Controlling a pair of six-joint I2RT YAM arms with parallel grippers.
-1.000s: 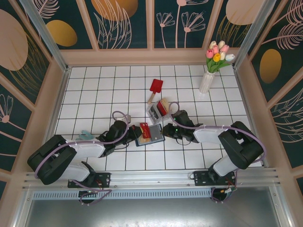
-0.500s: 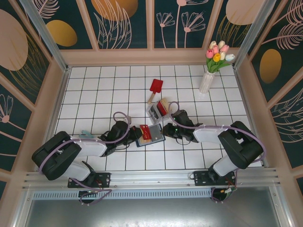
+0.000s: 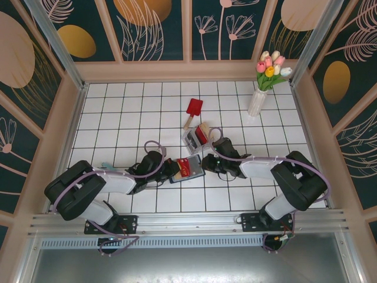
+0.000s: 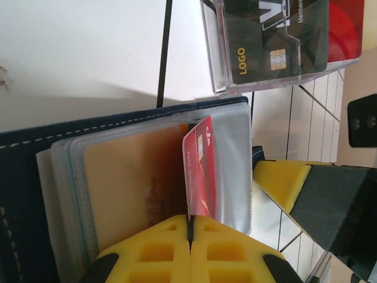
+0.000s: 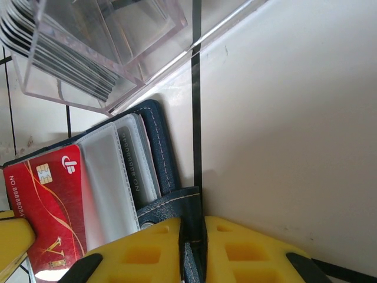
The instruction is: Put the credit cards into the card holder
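Note:
The card holder (image 3: 189, 170), a dark navy wallet, lies open on the white tiles between my two grippers. My left gripper (image 4: 189, 227) is shut on the lower edge of a red credit card (image 4: 200, 171). The card stands on edge against the clear sleeves. An orange card (image 4: 132, 188) sits inside one sleeve. From the other side, my right gripper (image 5: 193, 236) is shut on the holder's navy snap tab (image 5: 191, 203). The red card (image 5: 47, 206) lies over the sleeves at the lower left of the right wrist view. The left gripper (image 3: 172, 168) and right gripper (image 3: 205, 163) flank the holder.
A clear plastic box (image 3: 196, 137) with several more cards stands just beyond the holder, close to both grippers (image 4: 271, 41) (image 5: 100, 47). A red paddle with a wooden handle (image 3: 192, 110) lies further back. A vase of tulips (image 3: 258, 101) stands at the back right.
My left arm has moved down, bringing the red card lower over the holder's sleeves. The right gripper has stayed on the tab.

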